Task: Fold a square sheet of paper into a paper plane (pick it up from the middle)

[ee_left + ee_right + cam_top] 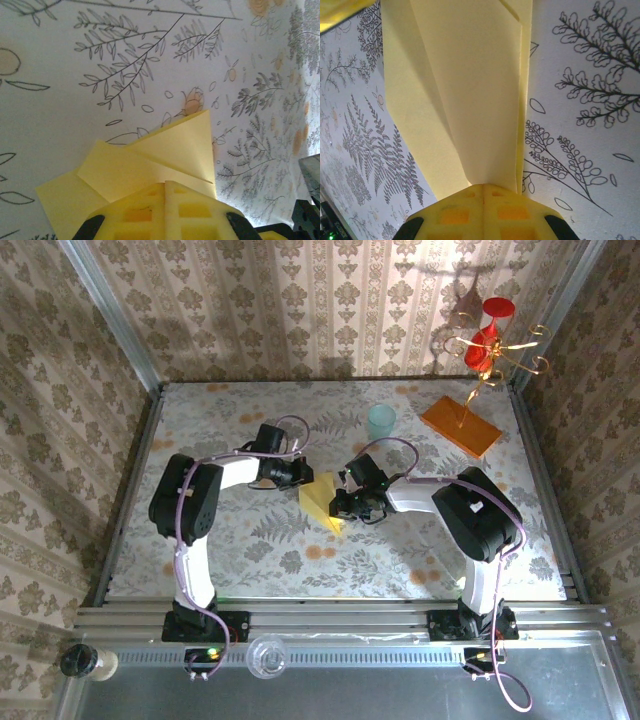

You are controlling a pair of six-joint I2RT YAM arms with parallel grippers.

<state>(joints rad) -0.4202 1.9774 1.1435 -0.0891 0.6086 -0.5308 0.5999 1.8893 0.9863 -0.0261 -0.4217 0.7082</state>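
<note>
Paper [470, 90], yellow and partly folded, extends straight ahead from the clenched fingertips of the right gripper [483, 187], which pinches its near edge. The left gripper [165, 186], also closed, meets the sheet's opposite side, seemingly clamping a folded flap. Beyond both, a teal cup [381, 421] stands well apart.

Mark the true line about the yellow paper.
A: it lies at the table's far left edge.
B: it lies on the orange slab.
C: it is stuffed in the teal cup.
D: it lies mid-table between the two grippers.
D: the yellow paper lies mid-table between the left gripper and the right gripper, apart from the cup and the orange slab.
</note>
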